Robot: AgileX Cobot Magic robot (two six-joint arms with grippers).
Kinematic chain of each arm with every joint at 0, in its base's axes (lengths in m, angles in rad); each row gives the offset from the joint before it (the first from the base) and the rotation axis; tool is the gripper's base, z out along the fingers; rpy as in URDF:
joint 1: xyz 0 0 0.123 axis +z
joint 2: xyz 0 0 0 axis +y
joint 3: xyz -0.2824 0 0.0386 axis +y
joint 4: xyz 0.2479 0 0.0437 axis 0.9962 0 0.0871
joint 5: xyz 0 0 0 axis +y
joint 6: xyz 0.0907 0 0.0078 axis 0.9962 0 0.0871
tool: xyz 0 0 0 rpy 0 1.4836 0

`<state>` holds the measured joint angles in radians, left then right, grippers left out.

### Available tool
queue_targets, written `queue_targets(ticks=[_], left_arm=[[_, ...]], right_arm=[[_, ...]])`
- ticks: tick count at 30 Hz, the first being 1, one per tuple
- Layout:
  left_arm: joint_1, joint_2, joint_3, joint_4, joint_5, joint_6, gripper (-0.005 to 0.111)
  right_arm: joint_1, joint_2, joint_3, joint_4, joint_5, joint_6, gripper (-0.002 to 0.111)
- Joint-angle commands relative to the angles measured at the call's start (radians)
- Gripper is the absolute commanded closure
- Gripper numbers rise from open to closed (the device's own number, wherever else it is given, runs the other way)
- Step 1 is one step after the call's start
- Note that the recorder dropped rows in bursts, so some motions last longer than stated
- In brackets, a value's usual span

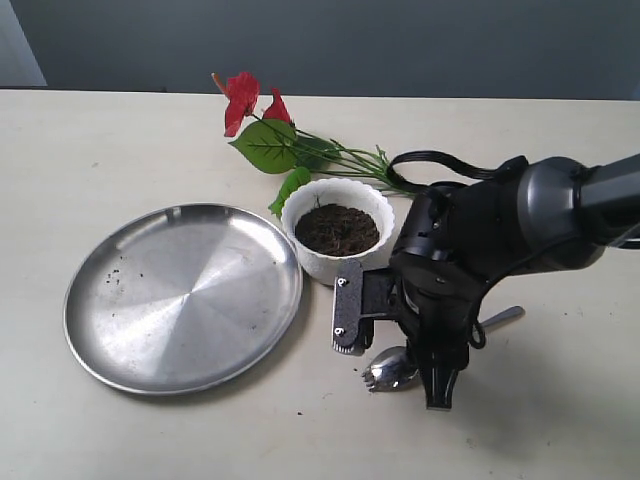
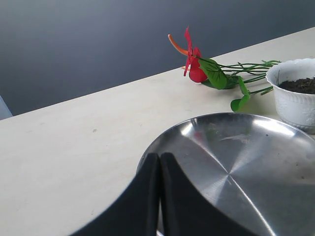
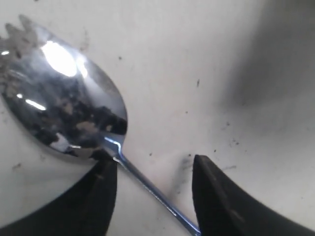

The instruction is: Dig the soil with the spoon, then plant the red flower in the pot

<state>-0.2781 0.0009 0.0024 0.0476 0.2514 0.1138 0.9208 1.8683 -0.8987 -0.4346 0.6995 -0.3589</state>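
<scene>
The spoon [image 1: 390, 370] lies flat on the table in front of the pot [image 1: 330, 262]; its shiny bowl [image 3: 64, 93] has small tines at the tip. My right gripper [image 1: 395, 350] is low over it and open. Its fingers [image 3: 216, 196] straddle the slim handle [image 3: 152, 191] just behind the bowl, with gaps showing beside the handle. The white scalloped pot [image 2: 295, 105] holds dark soil [image 1: 337, 228]. Behind the pot the red flower [image 1: 242, 100] lies on its side, stems pointing right. My left gripper [image 2: 160, 157] is shut on nothing, near the plate's edge; the exterior view does not show it.
A large round steel plate [image 1: 185, 295] with a few soil crumbs lies left of the pot. A black cable loop [image 1: 430, 160] rises behind the right arm. Soil specks dot the table around the spoon. A dark wall runs along the table's far edge.
</scene>
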Motion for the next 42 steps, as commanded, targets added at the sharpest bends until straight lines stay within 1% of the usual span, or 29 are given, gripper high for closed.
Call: queue_targets(ticks=[1,3,4,5,11,15,21,23,28,30,33,37,40,42], left_arm=[[-0.005,-0.001,-0.002,-0.008,-0.013,-0.002,0.106],[-0.005,-0.001,-0.002,-0.008,-0.013,-0.002,0.106],[-0.005,-0.001,-0.002,-0.008,-0.013,-0.002,0.106],[-0.005,-0.001,-0.002,-0.008,-0.013,-0.002,0.106],[-0.005,-0.001,-0.002,-0.008,-0.013,-0.002,0.106],[-0.005,-0.001,-0.002,-0.008,-0.013,-0.002,0.106],[-0.005,-0.001,-0.002,-0.008,-0.013,-0.002,0.106],[-0.005,-0.001,-0.002,-0.008,-0.013,-0.002,0.106],[-0.005,-0.001,-0.002,-0.008,-0.013,-0.002,0.106],[-0.005,-0.001,-0.002,-0.008,-0.013,-0.002,0.106],[-0.005,-0.001,-0.002,-0.008,-0.013,-0.002,0.106],[-0.005,-0.001,-0.002,-0.008,-0.013,-0.002,0.106],[-0.005,-0.001,-0.002,-0.008,-0.013,-0.002,0.106],[-0.005,-0.001,-0.002,-0.008,-0.013,-0.002,0.106]], right_arm=[[-0.002,0.090,0.006,-0.001,-0.004,-0.004,0.063],[-0.002,0.099,0.006,0.013,0.001,-0.004,0.086],[-0.002,0.099,0.006,0.018,0.003,-0.004,0.103],[-0.002,0.099,0.006,0.023,0.005,-0.004,0.108],[-0.002,0.071,0.006,0.028,0.066,0.019,0.108],[-0.002,-0.043,0.006,-0.069,0.115,0.140,0.108],[-0.002,-0.168,0.006,-0.082,0.186,0.150,0.108],[0.000,-0.205,0.006,-0.118,0.232,0.150,0.108],[0.047,-0.288,0.006,-0.309,0.367,0.171,0.108],[0.068,-0.311,0.006,-0.397,0.370,0.177,0.108],[0.090,-0.316,0.006,-0.546,0.353,0.180,0.108],[0.098,-0.296,0.006,-0.770,0.248,0.247,0.108],[0.098,-0.247,0.006,-0.935,0.181,0.279,0.109],[0.098,-0.201,-0.010,-1.009,0.189,0.309,0.109]])
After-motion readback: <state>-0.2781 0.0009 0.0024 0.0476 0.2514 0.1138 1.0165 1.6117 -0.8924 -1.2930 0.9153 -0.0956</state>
